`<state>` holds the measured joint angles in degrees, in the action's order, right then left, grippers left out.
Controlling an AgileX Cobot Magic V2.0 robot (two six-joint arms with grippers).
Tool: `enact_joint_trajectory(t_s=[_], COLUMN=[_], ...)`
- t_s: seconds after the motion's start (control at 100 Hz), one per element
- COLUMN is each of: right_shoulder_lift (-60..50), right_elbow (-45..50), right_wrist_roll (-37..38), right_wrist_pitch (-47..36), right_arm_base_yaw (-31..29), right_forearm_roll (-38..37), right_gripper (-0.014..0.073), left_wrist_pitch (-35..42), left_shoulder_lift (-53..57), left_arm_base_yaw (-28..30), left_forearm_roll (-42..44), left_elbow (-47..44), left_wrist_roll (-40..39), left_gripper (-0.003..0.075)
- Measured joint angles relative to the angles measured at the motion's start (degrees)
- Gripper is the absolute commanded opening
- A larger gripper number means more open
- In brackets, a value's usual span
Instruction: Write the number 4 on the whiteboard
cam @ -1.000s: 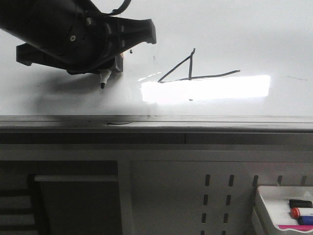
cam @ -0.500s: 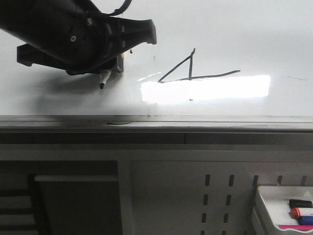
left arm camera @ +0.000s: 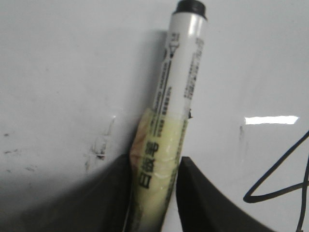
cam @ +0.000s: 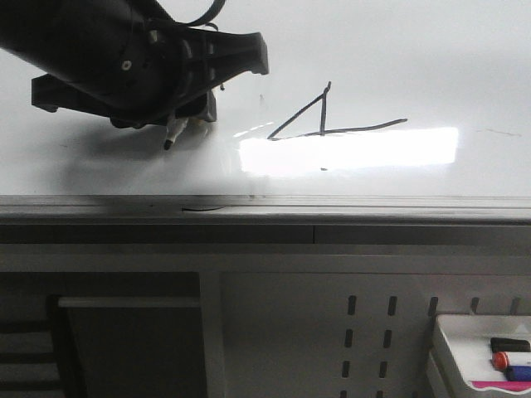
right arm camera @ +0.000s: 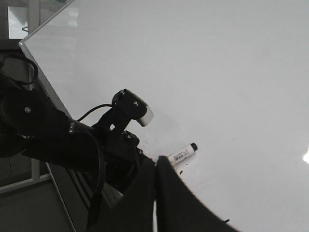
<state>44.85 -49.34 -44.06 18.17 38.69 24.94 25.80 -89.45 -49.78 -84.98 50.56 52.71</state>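
Observation:
The whiteboard (cam: pixel 415 50) fills the upper front view. The number 4 (cam: pixel 324 108) is drawn on it in thin black line, its horizontal stroke running long to the right. My left gripper (cam: pixel 189 116) is left of the figure and shut on a white marker (cam: pixel 173 133), black tip pointing down-left near the board. In the left wrist view the dark jaws (left arm camera: pixel 154 193) clamp the marker's taped barrel (left arm camera: pixel 178 72); part of the number 4 (left arm camera: pixel 270 180) shows at the edge. My right gripper (right arm camera: pixel 157 166) is shut and empty, and sees the marker (right arm camera: pixel 182 153) and whiteboard (right arm camera: pixel 217 58).
A bright rectangular glare (cam: pixel 348 151) lies just under the figure. The board's grey rim (cam: pixel 373 207) carries a short curved black line (cam: pixel 203 209). A white tray (cam: pixel 452 348) of coloured markers sits at the lower right, beside a slotted panel. The left arm (right arm camera: pixel 58 135) is near my right gripper.
The left gripper has turned slightly, and the marker now tilts with its tip a little further left. The drawn figure is unchanged.

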Motion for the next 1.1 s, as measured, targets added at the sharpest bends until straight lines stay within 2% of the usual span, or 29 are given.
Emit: enact_joint_trajectory(t_s=[0.09,0.43,0.69,1.1], right_shoulder_lift=[0.0,0.0,0.0,0.0], right_elbow=[0.0,0.0,0.0,0.0], right_wrist_roll=[0.0,0.07,0.07,0.07], right_wrist_pitch=[0.0,0.0,0.0,0.0], right_arm_base_yaw=[0.0,0.0,0.0,0.0], right_forearm_roll=[0.21,0.38,0.48,0.48], right_gripper=[-0.0063,-0.0063,-0.0063,-0.0063], left_wrist_pitch=[-0.23,-0.46,-0.83,-0.73], left_shoulder_lift=[-0.11,-0.23,-0.23,-0.12], left_arm_base_yaw=[-0.13,-0.2,-0.34,-0.48], left_forearm_roll=[0.17,0.51,0.96,1.23], left_elbow=[0.23,0.24,0.36,0.36], left_wrist_roll=[0.0,0.0,0.0,0.0], left_gripper=[0.0349,0.0358,0.0499,0.0505])
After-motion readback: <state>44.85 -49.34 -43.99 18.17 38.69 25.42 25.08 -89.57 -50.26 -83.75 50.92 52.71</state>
